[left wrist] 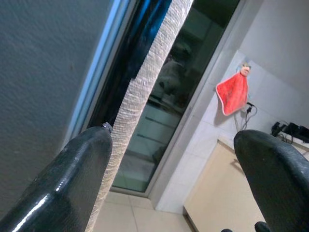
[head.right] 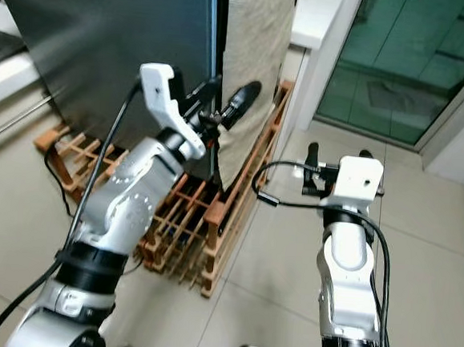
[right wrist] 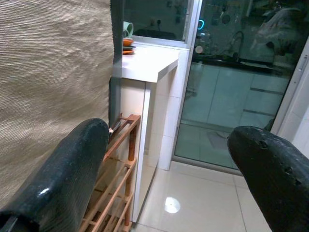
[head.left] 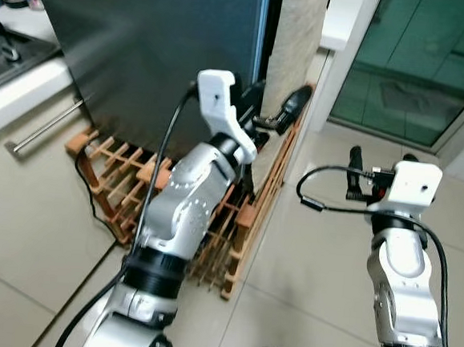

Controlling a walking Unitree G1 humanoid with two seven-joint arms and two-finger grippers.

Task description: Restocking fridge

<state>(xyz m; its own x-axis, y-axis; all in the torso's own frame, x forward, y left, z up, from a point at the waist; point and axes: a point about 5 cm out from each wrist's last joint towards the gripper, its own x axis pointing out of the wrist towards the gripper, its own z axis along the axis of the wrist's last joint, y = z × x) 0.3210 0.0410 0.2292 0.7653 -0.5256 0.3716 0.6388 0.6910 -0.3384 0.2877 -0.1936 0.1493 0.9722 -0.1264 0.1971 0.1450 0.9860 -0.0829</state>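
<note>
The fridge has a dark grey door (head.left: 145, 46) that stands closed, with a beige textured side panel (head.left: 295, 34) to its right. My left gripper (head.left: 273, 104) is raised at the door's right edge, open, one finger on each side of the seam between door and panel. In the left wrist view the door edge (left wrist: 125, 63) and the panel (left wrist: 145, 82) run between the open fingers (left wrist: 63, 183). My right gripper (head.left: 382, 159) hovers open over the floor to the right of the fridge, holding nothing.
A wooden slatted rack (head.left: 119, 181) stands on the floor under the fridge, under my left arm. A stove (head.left: 4, 51) and a cabinet handle (head.left: 47, 127) sit at the left. A glass sliding door (head.left: 418, 59) stands at the right, beyond a white counter (right wrist: 149, 60).
</note>
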